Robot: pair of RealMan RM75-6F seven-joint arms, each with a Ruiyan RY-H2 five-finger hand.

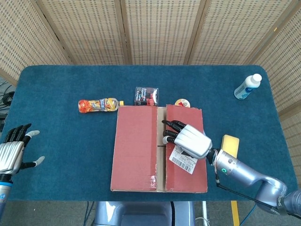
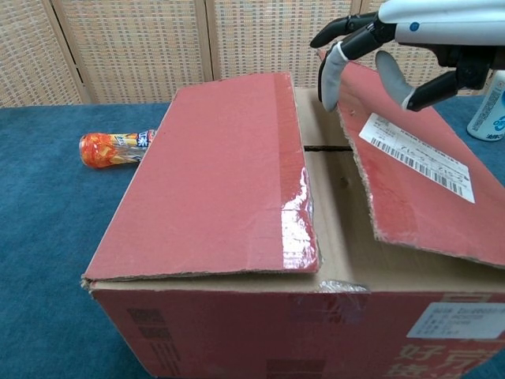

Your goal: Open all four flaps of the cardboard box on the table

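A red cardboard box sits on the blue table; the right hand rests on its right flap, fingers at the centre gap. The left hand hovers spread at the table's edge
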